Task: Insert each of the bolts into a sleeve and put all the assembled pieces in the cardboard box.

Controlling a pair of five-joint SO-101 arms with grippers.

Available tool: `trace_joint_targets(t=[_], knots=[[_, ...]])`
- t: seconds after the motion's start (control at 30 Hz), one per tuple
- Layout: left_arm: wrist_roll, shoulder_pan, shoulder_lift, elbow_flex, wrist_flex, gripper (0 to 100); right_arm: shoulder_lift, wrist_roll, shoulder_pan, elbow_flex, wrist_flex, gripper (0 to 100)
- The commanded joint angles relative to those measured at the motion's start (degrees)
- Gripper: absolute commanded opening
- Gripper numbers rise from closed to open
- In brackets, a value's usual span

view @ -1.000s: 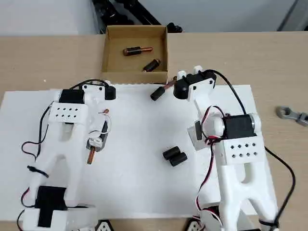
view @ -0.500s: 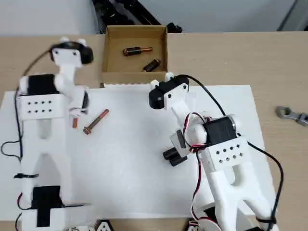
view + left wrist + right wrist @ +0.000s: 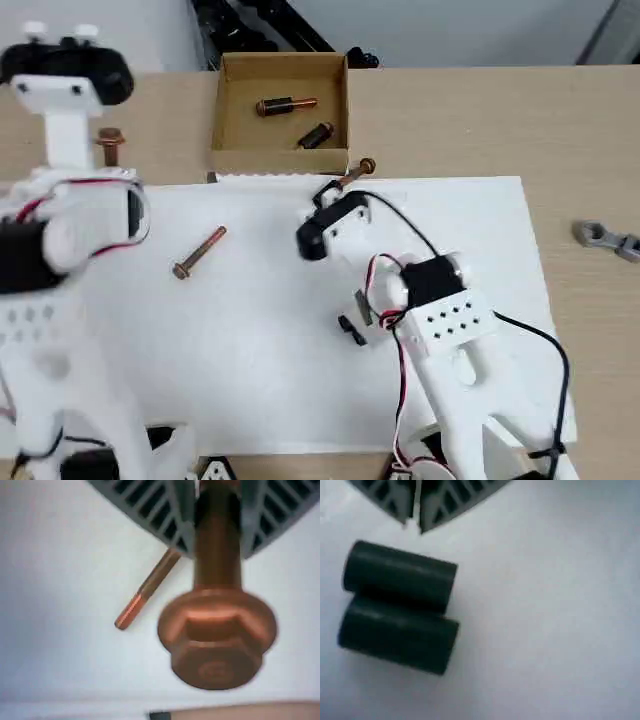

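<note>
Bolt, lifted off the mat within the last second, clenched in left jaws; right jaws, closed and empty, now over two sleeves. Sleeve pickup likely next.

In the high view the right arm covers most of the two sleeves; we see just a dark sliver. The left arm runs off the view's edge. From the left wrist, the held bolt is blurred, its shank vanishing inside the left pincer, which also hides the loose bolt's head. The right pincer is cut off at its view's edge.
</note>
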Motion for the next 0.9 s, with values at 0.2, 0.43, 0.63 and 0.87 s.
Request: trace_joint_targets(t=[0.2,0.43,0.63,0.87], knots=[[-0.2,-0.4,-6.8,-1.1,0.7,1,-1.5,18.3,-2.9,-0.2,3.3,6.2],[0.0,-0.4,-7.2,3.9,0.7,1,-0.9,24.6,-2.5,-5.2,4.6,7.6],[0.0,-0.4,-7.2,3.7,0.7,1,6.8,29.9,-2.3,-8.1,4.6,7.8],[0.0,-0.4,-7.2,3.7,0.7,1,14.5,37.4,-2.5,-16.6,8.0,12.2]])
